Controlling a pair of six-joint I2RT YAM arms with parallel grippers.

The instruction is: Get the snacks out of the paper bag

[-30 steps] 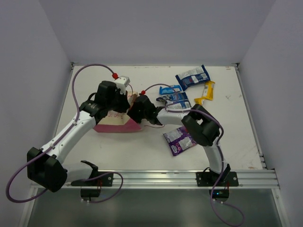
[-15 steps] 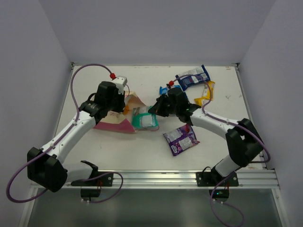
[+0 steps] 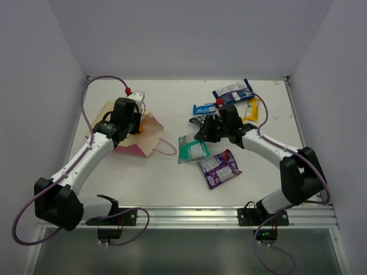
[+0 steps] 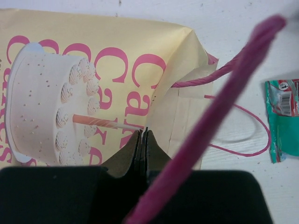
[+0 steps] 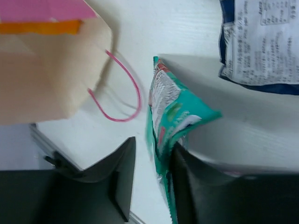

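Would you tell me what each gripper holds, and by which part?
The left gripper is shut on the paper bag, pinching an edge of its cream front. The right gripper is open and grips nothing; the teal packet sits between its jaws.

Bare table [image 3: 160, 172] btwn paper bag [image 3: 140, 134] & teal packet [image 3: 192, 149]; cord handle [image 3: 166, 148] lies there.

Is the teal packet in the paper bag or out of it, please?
Out: the teal packet is dropping to the table, clear of the paper bag.
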